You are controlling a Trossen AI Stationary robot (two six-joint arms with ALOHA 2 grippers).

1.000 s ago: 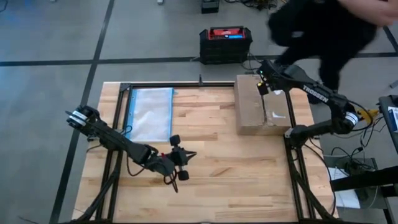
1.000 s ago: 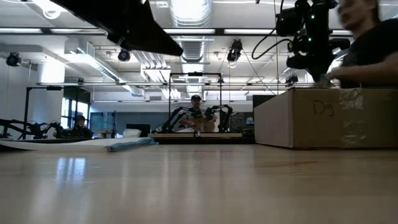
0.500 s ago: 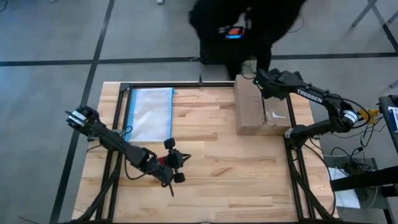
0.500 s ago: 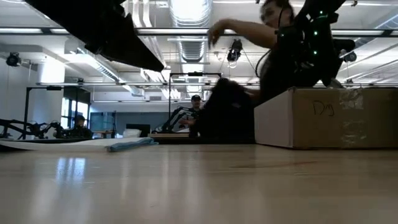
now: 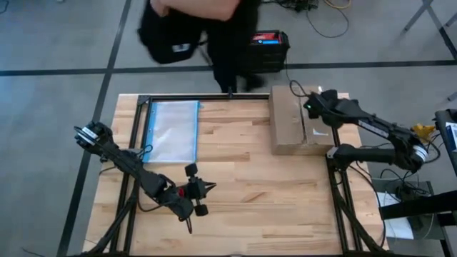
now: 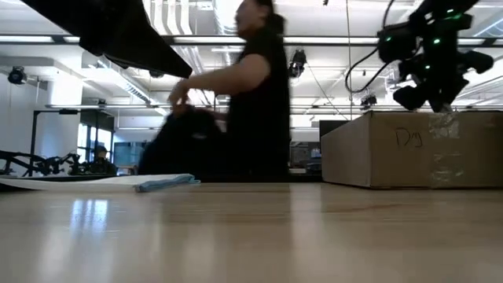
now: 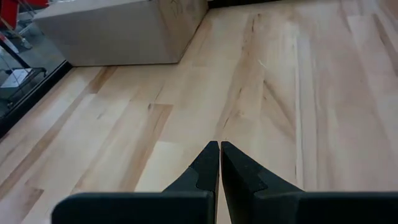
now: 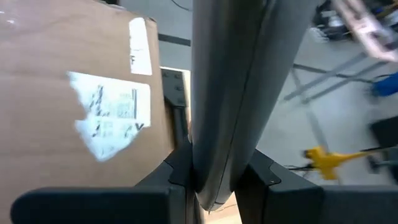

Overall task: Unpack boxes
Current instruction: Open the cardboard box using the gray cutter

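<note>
High view: cardboard box (image 5: 289,128) in upper right of frame, on far right part of wooden table (image 5: 250,200), flaps down. Right gripper (image 5: 312,107) over box's far right corner. Left gripper (image 5: 208,188) lower centre-left, above bare wood, well apart from box. Clear blue-edged plastic bag (image 5: 173,130) flat at upper left. Black crate (image 5: 268,46) on floor beyond table edge, with a person (image 5: 207,21) beside it at top of frame.

Low view: box (image 6: 409,149) at right, resting on tabletop, scribble on its side. Right gripper (image 6: 428,90) just above box's top edge. Person (image 6: 251,102) at centre behind table. Bag (image 6: 118,182) low at left.

Left wrist view: left gripper (image 7: 220,149) at bottom centre, fingers pressed together, holding nothing, over bare table (image 7: 311,93). Box (image 7: 118,31) at upper left.

Right wrist view: right gripper (image 8: 211,180) at bottom centre, fingers pinching a grey strip (image 8: 236,81) running up frame; cannot tell what it is. Box (image 8: 68,81) filling left side, with torn label (image 8: 109,118) and tape (image 8: 141,43).
</note>
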